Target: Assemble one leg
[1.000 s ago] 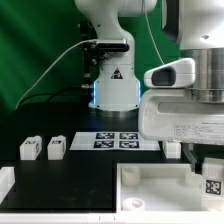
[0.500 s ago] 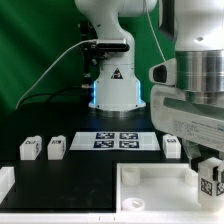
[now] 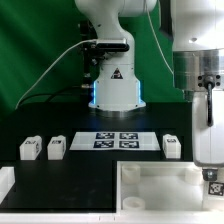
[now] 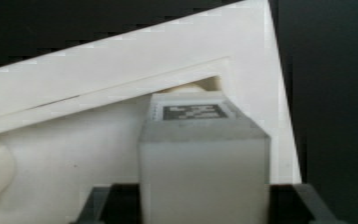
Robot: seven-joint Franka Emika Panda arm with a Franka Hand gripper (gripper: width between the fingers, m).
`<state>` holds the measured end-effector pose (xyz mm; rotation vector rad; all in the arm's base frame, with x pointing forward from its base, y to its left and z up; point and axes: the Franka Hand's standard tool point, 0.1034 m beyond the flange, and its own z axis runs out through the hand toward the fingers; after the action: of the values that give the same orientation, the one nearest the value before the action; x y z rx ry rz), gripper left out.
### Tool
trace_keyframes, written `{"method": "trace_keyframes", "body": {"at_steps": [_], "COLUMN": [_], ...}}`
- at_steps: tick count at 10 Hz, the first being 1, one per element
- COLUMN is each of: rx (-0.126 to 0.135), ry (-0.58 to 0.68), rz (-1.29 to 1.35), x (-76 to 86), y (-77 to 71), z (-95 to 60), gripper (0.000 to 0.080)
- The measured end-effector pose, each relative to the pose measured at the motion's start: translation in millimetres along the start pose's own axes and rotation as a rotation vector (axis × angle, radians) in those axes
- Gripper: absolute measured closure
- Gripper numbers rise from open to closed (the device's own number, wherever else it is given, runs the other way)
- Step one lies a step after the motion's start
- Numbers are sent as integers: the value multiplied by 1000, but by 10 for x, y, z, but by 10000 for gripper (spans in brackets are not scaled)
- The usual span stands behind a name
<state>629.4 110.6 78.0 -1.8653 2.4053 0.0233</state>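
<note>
My gripper (image 3: 212,176) is shut on a leg (image 3: 213,186), a small white post with a black-and-white tag. It holds the leg upright over the near corner of the large white rimmed panel (image 3: 150,178), at the exterior view's right. In the wrist view the leg (image 4: 202,150) stands between my dark fingers (image 4: 115,205), with the panel's corner (image 4: 140,75) right behind it. I cannot tell whether the leg touches the panel. Two more legs (image 3: 30,148) (image 3: 56,147) lie at the left, and a third (image 3: 171,147) lies behind the panel.
The marker board (image 3: 118,140) lies flat in front of the robot's base (image 3: 113,85). A white block (image 3: 5,182) sits at the left edge of the exterior view. The table is black, with a green backdrop behind.
The hand has turned about its upright axis, from broadside to narrow side on. The leg in it has stayed almost in place over the panel's corner.
</note>
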Motion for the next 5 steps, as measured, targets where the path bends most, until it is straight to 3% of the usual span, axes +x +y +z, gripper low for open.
{"method": "trace_keyframes", "body": {"at_steps": [2, 3, 4, 5], "rx": [-2, -2, 8, 20], "ry": [1, 2, 10, 21], "rz": [-4, -33, -119, -217], "x": [-1, 0, -38, -128], "y": [7, 8, 17, 63], "z": [15, 18, 31, 55], "gripper": [268, 268, 187, 157]}}
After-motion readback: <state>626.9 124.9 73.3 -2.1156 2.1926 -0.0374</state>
